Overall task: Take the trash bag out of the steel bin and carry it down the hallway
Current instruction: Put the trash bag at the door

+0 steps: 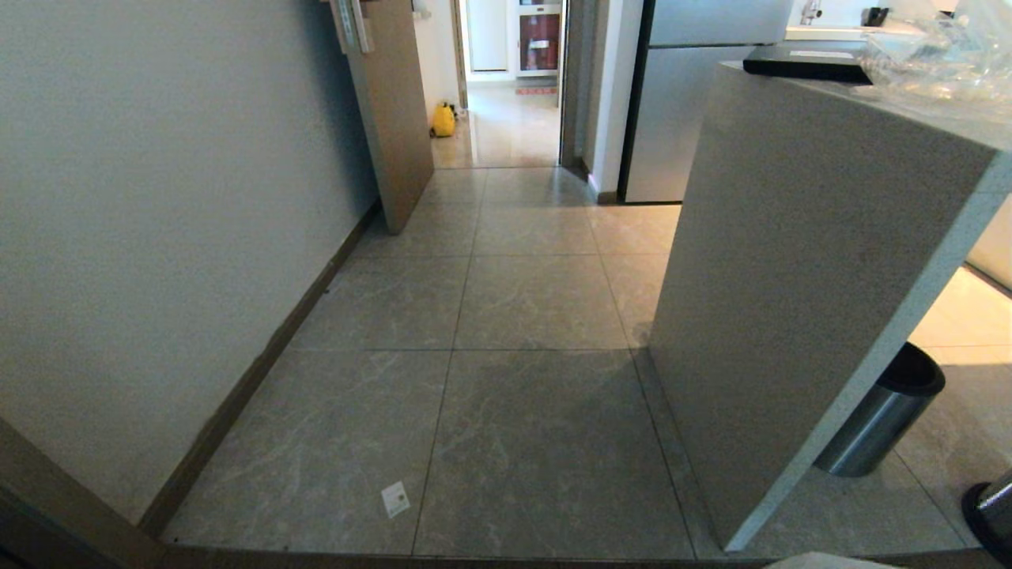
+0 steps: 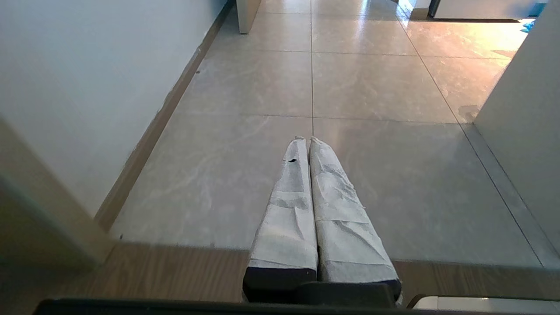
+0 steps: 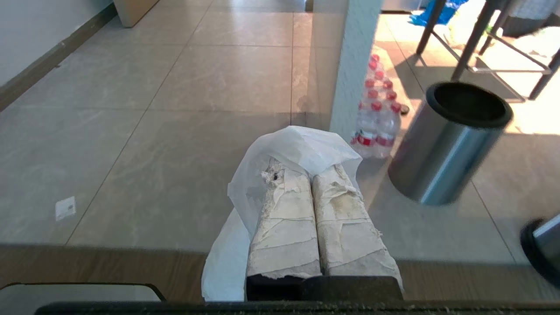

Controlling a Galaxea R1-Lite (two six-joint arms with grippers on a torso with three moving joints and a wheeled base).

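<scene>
- Grey marbled tiles of the hallway [image 1: 506, 300] fill the head view, running from the near threshold to a far doorway, with a cream wall on the left and a pale counter block [image 1: 798, 261] on the right. The steel bin [image 1: 881, 411] stands on the floor at the right, partly hidden behind that counter; a second dark-based bin [image 1: 992, 514] peeks in at the near right edge. Neither arm shows here.
- Left wrist view: the left gripper [image 2: 306, 141] points forward and slants down, low over the near threshold — its two cloth-wrapped fingers lie pressed together with nothing between them. It is on the move.
- Right wrist view: the right gripper [image 3: 302, 168] likewise points forward and slants down, fingers together and clamped on the trash bag [image 3: 293, 151], whose thin white film drapes over the fingertips and hangs down on the left of the claw. The steel bin [image 3: 446, 144] stands to the right, near the arm, its black-rimmed mouth showing no bag — the removal step looks done. A pack of red-capped bottles [image 3: 376, 118] sits beside the counter's end, just left of the bin.
- My judgement on handling: the bag is light, limp and slippery, and tears easily. A pinch on gathered film or a loop handle should hold best.
</scene>
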